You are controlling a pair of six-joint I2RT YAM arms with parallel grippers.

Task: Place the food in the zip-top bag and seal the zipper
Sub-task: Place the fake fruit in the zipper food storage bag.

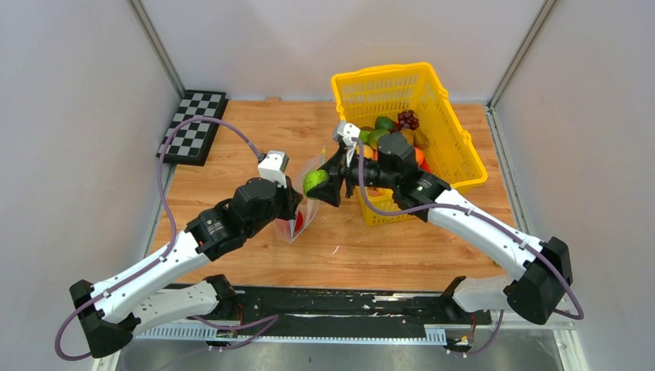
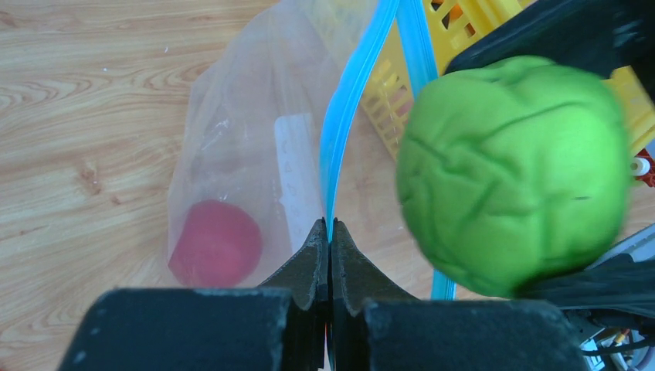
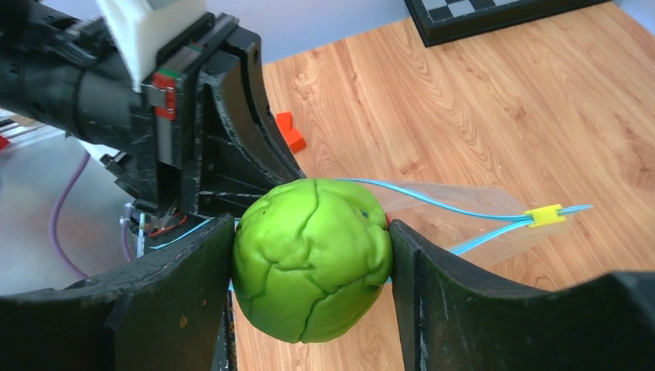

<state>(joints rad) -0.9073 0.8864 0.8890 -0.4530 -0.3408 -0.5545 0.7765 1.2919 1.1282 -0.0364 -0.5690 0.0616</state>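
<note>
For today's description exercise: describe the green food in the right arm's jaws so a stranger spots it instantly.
Find the yellow plastic mesh basket at the back. Left of it, the right arm's jaws clamp a lime-green ball by the mouth of the clear plastic zip-top bag. Unlike the smooth red piece inside, it is creased.

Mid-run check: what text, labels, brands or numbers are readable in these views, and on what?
No text is legible.
White panel on the zip-top bag: faint marks, too blurred to read.
Red sticker on the left pincer: too small to read.
</note>
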